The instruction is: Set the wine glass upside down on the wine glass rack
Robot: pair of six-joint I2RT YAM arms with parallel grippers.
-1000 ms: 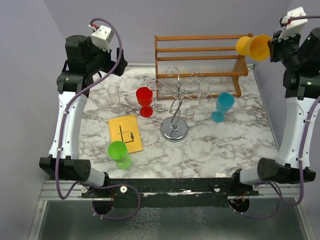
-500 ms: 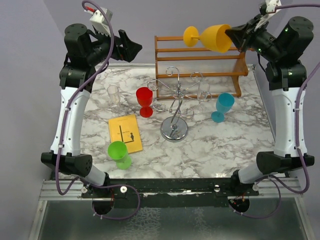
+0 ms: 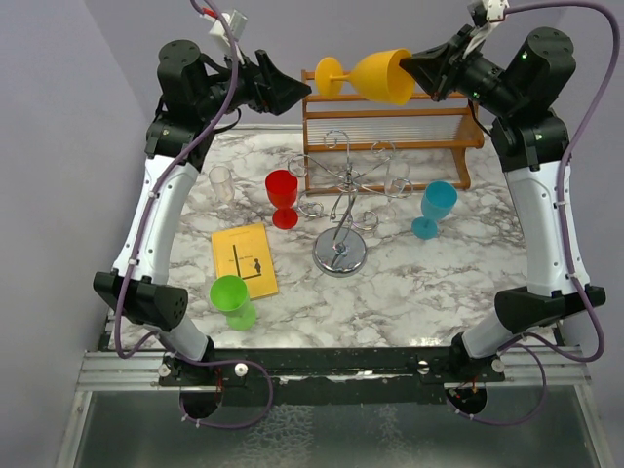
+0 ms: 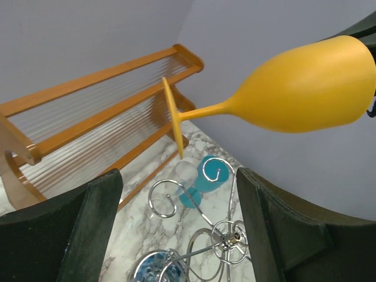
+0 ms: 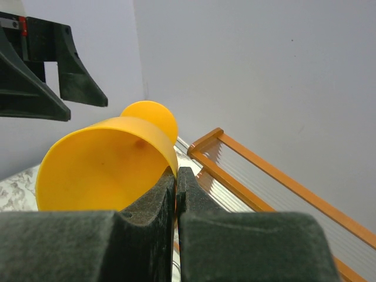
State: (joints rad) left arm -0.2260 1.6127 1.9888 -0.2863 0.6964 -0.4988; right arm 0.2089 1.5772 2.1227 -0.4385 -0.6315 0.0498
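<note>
- Grey walls stand round a marble table (image 3: 439, 283). From above, we see the yellow wine glass (image 3: 375, 76) up in the air at the back. It lies on its side in front of the wooden shelf (image 3: 390, 122), and its round foot points at the left claw (image 3: 288, 88).
- The right claw (image 3: 424, 68) pinches the rim of the cup. The left claw is spread wide and holds nothing.
- The wine glass rack (image 3: 341, 190) stands in the middle of the table, well below the glass. A red glass (image 3: 283, 195) is just beside it on the left and a blue glass (image 3: 434, 208) is near on the right.
- A clear cup (image 3: 398, 178) sits by one curl; we cannot tell if it hangs or stands. These three crowd the way down.
- A green glass (image 3: 231, 297) and a yellow book (image 3: 244, 260) are farther off.
- From the left wrist, we see two dark fingers (image 4: 82, 235) far apart, with the foot and thin stem ahead of them. The silver curls are below.
- From the right wrist, two pads (image 5: 147, 229) press tight on the thin rim, one inside the cup and one outside.
- We think the glass is plastic: light, stiff and smooth, so it may slip or swing from a rim hold. The foot looks like the best place to grab, so the thin stem can slide into a free curl.
</note>
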